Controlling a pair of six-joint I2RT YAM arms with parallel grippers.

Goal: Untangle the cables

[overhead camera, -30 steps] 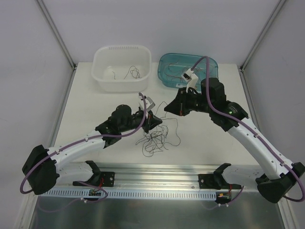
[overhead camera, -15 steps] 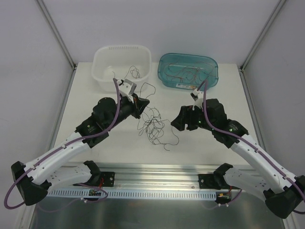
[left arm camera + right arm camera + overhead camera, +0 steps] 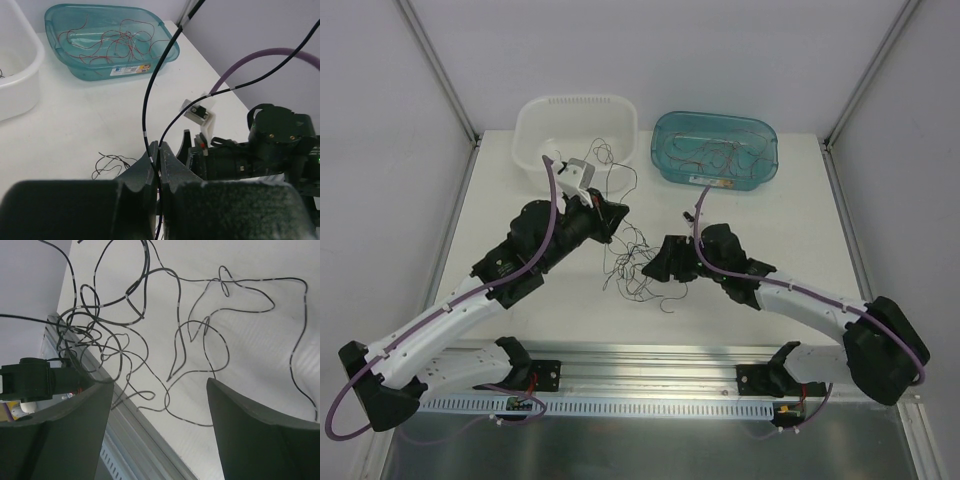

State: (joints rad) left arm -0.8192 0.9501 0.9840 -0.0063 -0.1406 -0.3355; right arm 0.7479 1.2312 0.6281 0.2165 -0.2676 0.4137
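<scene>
A loose tangle of thin black cables (image 3: 636, 268) lies mid-table. My left gripper (image 3: 614, 213) hovers high up, behind and left of it, shut on one black cable (image 3: 150, 100) that runs up out of its closed jaws (image 3: 160, 148). My right gripper (image 3: 656, 262) sits low at the tangle's right edge. In the right wrist view it is open (image 3: 160, 385), with curly black cables (image 3: 125, 315) on the table beyond its fingers and nothing between them. Red-brown cables (image 3: 717, 156) lie in the teal bin (image 3: 715, 182).
A white tub (image 3: 575, 101) at the back left holds a few black strands (image 3: 600, 152). The teal bin (image 3: 165, 55) stands to its right. A metal rail (image 3: 650, 355) runs along the near edge, close under the right gripper (image 3: 125, 430).
The right gripper opened and dropped down-left to the tangle. The left gripper moved up-left toward the white tub, drawing a black cable out of the pile.
</scene>
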